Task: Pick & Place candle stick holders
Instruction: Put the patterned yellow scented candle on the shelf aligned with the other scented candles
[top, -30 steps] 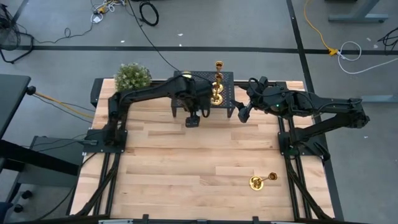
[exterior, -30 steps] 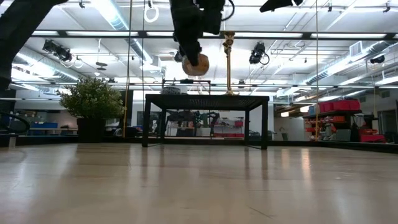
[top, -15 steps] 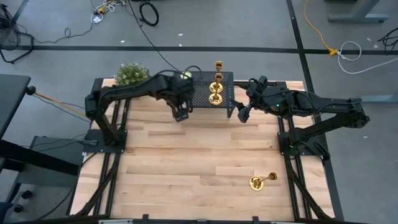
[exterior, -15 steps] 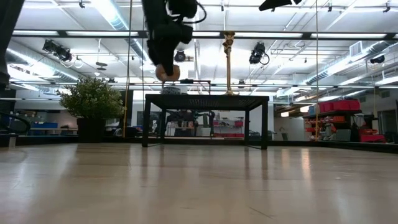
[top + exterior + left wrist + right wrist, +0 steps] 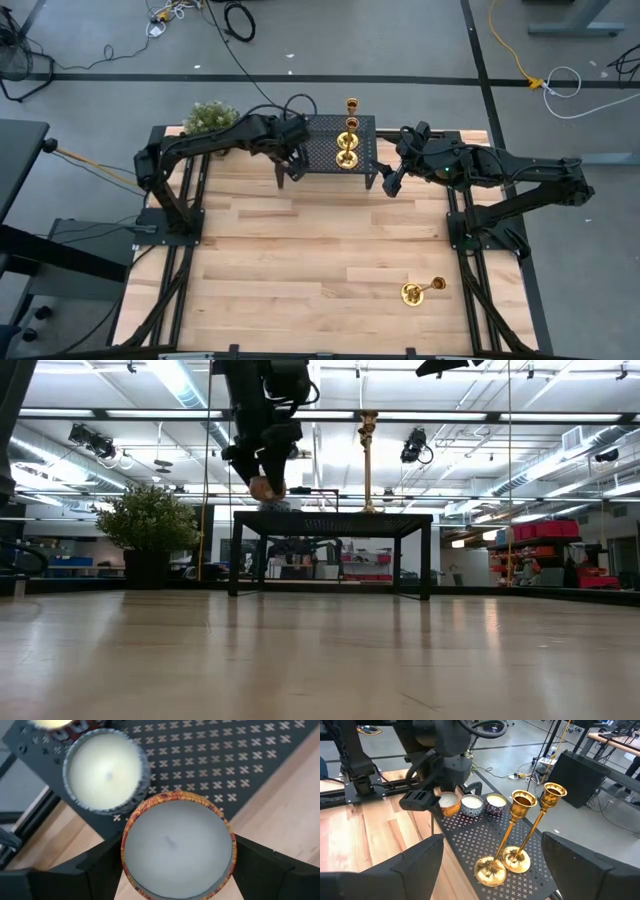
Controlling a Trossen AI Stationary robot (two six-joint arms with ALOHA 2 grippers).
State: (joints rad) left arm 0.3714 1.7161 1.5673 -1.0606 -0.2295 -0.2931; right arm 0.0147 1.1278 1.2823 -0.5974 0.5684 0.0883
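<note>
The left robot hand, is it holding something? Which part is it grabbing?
Yes. The left gripper holds a small orange-rimmed jar candle, its fingers pressing the jar's opposite sides, at the edge of the black stand. The right gripper holds nothing.

Wooden table (image 5: 300, 250), black perforated stand (image 5: 365, 150), upright candlestick (image 5: 420, 291), plant (image 5: 208, 117)

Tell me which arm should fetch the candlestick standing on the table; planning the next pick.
Right. The candlestick stands on the right arm's side; the right gripper is open and empty, while the left gripper holds a candle.
</note>
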